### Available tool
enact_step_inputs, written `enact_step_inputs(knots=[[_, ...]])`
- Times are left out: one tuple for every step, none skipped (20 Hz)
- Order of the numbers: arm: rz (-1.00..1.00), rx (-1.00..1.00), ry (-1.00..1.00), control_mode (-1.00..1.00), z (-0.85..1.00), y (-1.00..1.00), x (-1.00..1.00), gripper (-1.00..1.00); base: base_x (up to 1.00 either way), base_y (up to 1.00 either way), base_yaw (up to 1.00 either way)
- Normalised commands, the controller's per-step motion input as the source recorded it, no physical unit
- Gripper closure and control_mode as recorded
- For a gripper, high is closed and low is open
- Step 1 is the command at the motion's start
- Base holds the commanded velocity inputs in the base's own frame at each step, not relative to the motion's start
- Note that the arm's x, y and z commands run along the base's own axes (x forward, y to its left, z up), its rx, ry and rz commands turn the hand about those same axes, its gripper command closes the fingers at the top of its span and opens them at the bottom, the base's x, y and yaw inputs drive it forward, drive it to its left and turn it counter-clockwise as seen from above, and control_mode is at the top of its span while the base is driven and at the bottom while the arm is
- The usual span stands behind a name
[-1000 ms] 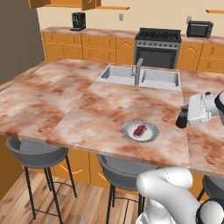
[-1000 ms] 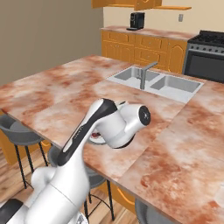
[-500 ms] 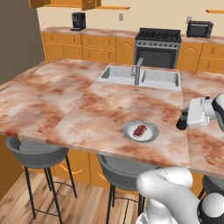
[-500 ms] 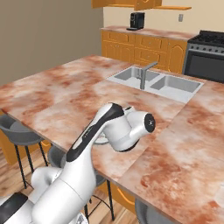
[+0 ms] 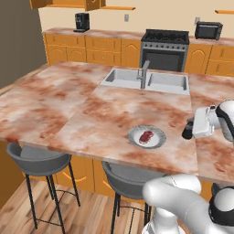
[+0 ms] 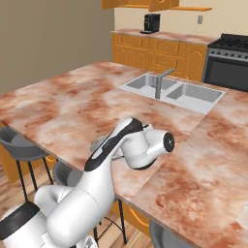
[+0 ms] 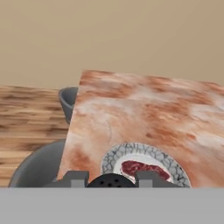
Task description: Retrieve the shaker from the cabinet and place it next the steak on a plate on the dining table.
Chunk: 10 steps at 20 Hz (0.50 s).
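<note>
Just ahead of the claw point(image 7: 112, 179), the reddish-brown marbled stone tabletop point(image 5: 68, 105) looks smooth and matt; the round light-grey plate point(image 5: 133, 136) looks glazed.

Steak point(image 5: 146, 136) on plate point(image 5: 157, 141), on dining table point(image 5: 73, 109).

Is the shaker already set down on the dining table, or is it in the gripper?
In the gripper: the shaker sits between the fingers, off the dining table, right of the plate with the steak.
</note>
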Motion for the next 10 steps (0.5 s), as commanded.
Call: enact_step_inputs(knots=[[0.00, 0.00, 0.00, -1.00, -0.37, -0.07, 0.26, 1.00, 0.00, 0.00, 0.00], [0.00, 0.00, 0.00, -1.00, -0.37, -0.06, 0.26, 1.00, 0.00, 0.00, 0.00], [0.00, 0.00, 0.00, -1.00, -0.38, -0.06, 0.25, 1.00, 0.00, 0.00, 0.00], [0.00, 0.00, 0.00, -1.00, -0.37, -0.05, 0.24, 1.00, 0.00, 0.00, 0.00], [0.00, 0.00, 0.00, -1.00, -0.33, -0.04, 0.24, 1.00, 0.00, 0.00, 0.00], [0.00, 0.00, 0.00, -1.00, -0.29, -0.04, 0.27, 1.00, 0.00, 0.00, 0.00], [0.00, 0.00, 0.00, -1.00, -0.28, -0.05, 0.27, 1.00, 0.00, 0.00, 0.00], [0.00, 0.00, 0.00, -1.00, -0.26, -0.07, 0.28, 1.00, 0.00, 0.00, 0.00], [0.00, 0.00, 0.00, -1.00, -0.25, -0.09, 0.28, 1.00, 0.00, 0.00, 0.00], [0.00, 0.00, 0.00, -1.00, -0.24, -0.11, 0.29, 1.00, 0.00, 0.00, 0.00]])
